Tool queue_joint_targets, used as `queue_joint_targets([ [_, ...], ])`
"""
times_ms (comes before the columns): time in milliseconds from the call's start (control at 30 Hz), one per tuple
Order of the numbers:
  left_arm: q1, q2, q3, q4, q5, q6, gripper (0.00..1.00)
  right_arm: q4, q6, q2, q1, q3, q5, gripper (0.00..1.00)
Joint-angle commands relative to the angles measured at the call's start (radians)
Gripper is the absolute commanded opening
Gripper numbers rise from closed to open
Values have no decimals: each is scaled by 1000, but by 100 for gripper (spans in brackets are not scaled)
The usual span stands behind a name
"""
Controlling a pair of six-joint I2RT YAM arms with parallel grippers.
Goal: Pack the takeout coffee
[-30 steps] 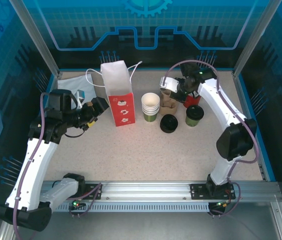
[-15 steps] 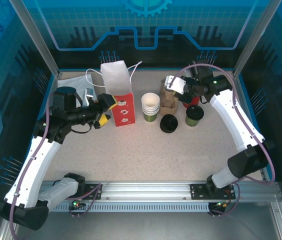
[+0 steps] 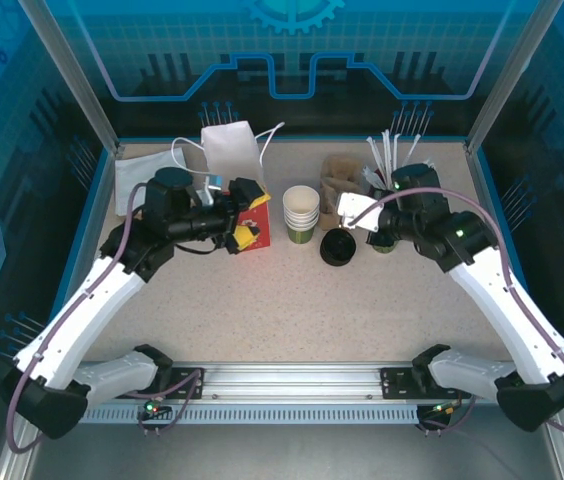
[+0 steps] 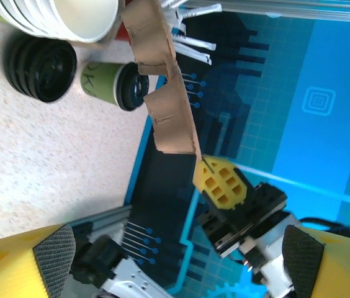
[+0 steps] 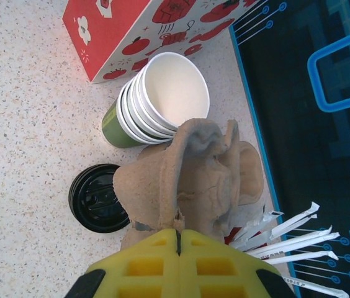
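The takeout coffee, a green paper cup with a black lid, stands right of the loose black lids; my right arm half hides the cup from above. My right gripper is shut on an edge of the brown cardboard carrier, holding it up just behind the lids. From above, that gripper sits left of the coffee, with the carrier behind it. My left gripper hangs open with nothing in it, in front of the red paper bag. It faces the carrier.
A stack of several nested white-and-green cups stands between the bag and the lids. White straws stick up at the back right. A white cloth lies at the back left. Blue walls close in the table's sides and back.
My left arm swung right, from beside the bag to in front of it. My right arm drew back toward the near side, still gripping the carrier, and uncovered the straws.
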State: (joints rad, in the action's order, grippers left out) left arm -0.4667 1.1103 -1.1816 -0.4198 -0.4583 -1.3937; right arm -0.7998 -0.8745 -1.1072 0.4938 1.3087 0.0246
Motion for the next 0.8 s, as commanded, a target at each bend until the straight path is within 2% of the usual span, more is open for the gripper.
queue_joint_targets([
  [0, -48, 62, -34, 56, 32, -148, 90, 60, 19, 53, 42, -36, 50, 0],
  [167, -129, 150, -90, 73, 71, -234, 87, 54, 23, 108, 119, -63, 103, 0],
  [400, -183, 252, -151, 88, 82, -290, 80, 43, 24, 140, 207, -71, 153, 0],
  [667, -223, 339, -210, 120, 63, -299, 68, 40, 26, 153, 269, -77, 184, 0],
  [767, -235, 353, -212, 131, 59, -301, 60, 41, 32, 156, 276, -80, 188, 0],
])
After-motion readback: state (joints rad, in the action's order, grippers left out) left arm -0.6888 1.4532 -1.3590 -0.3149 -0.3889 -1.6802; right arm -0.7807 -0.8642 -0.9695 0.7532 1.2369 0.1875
